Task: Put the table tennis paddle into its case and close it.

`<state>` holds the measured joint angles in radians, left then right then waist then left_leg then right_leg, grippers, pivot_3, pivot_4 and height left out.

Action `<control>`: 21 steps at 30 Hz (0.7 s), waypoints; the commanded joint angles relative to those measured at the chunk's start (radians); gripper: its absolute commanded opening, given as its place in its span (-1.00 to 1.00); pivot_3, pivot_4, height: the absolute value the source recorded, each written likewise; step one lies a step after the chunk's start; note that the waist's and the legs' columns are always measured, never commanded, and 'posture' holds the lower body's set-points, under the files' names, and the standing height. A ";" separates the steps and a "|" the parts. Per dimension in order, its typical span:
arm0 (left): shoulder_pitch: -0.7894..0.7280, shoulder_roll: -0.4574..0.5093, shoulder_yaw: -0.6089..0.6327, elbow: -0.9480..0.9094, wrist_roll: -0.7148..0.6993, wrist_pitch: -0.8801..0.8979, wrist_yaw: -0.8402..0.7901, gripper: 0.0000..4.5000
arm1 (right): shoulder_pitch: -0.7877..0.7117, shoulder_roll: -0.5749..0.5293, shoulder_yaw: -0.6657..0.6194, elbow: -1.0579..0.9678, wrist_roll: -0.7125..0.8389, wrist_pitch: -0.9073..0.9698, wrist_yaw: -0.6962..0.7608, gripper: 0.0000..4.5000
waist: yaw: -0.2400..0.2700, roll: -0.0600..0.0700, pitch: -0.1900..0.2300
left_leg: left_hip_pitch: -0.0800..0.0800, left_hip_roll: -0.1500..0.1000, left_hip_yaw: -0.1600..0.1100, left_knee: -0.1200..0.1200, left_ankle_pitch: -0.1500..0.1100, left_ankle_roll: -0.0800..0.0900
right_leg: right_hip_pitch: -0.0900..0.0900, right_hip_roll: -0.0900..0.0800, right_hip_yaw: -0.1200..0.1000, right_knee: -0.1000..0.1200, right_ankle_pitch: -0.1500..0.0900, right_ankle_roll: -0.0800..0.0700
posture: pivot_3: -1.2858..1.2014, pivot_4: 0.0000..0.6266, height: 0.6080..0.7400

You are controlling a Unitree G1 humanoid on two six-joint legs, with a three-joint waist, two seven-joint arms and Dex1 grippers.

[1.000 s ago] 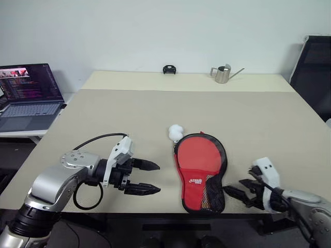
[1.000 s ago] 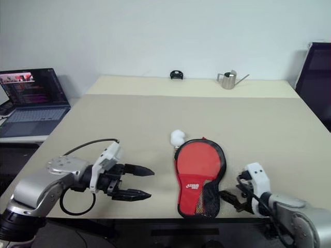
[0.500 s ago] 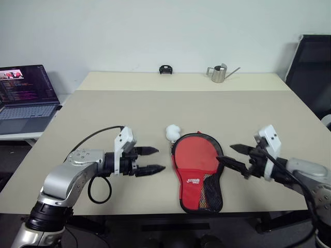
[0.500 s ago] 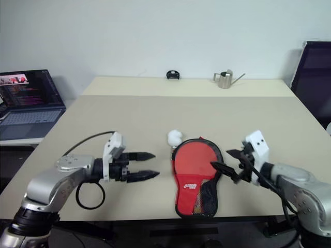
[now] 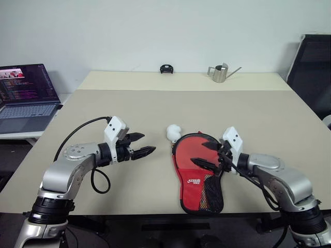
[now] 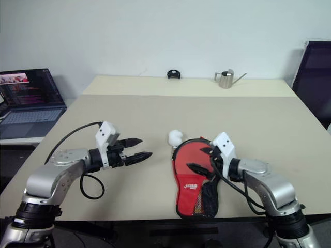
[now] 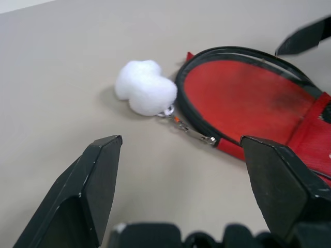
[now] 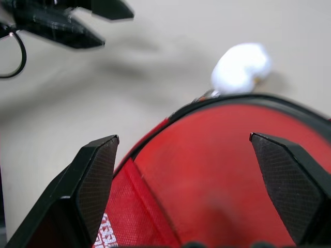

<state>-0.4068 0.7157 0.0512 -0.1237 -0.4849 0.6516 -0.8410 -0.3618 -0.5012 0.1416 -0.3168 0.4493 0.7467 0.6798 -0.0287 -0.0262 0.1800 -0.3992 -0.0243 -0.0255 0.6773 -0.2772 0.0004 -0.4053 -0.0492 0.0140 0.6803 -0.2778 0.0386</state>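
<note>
A laptop [image 5: 26, 98] sits far left of the case [image 5: 199, 173]; the left gripper [image 5: 146, 144], jaws wide, hovers just left of it — a white pom-pom [image 5: 174, 132] at its top edge — while the right gripper [image 5: 205, 154], wide open, hangs over the paddle [image 5: 196, 154] inside; a metal watering can [image 5: 221, 73] stands far behind.

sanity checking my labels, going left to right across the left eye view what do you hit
laptop → left gripper → white fluffy ball → case with the right gripper over it → black chair
</note>
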 commanded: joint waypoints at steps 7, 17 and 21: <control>-0.118 -0.033 0.019 0.059 0.011 0.069 0.092 0.78 | -0.013 0.015 0.061 0.195 -0.115 -0.085 0.015 0.98 | 0.001 -0.001 0.000 | 0.000 0.000 0.000 0.000 0.000 0.000 | 0.000 0.000 0.000 0.000 0.000 0.000 | 0.03 -0.52 1.00; -0.437 -0.199 -0.091 0.529 0.183 -0.077 0.129 0.99 | -0.031 0.064 0.068 0.231 -0.153 -0.087 0.005 1.00 | 0.002 -0.004 -0.003 | 0.001 0.000 0.000 0.001 0.000 0.000 | 0.001 0.000 -0.001 0.002 0.000 0.000 | 0.03 -0.52 1.00; -0.563 -0.284 -0.131 0.766 0.229 -0.151 0.056 0.99 | -0.034 0.080 0.065 0.234 -0.163 -0.084 0.001 1.00 | -0.002 -0.004 -0.003 | 0.001 0.000 0.000 0.001 0.000 0.000 | 0.000 0.001 -0.001 0.002 0.000 0.000 | 0.03 -0.52 1.00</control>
<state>-0.9109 0.4528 -0.0718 0.5655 -0.2798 0.5548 -0.7534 -0.4016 -0.4281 0.1985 -0.1019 0.2948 0.6509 0.6870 -0.0307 -0.0305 0.1773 -0.3982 -0.0246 -0.0250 0.6786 -0.2769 0.0000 -0.4050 -0.0484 0.0125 0.6819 -0.2774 0.0385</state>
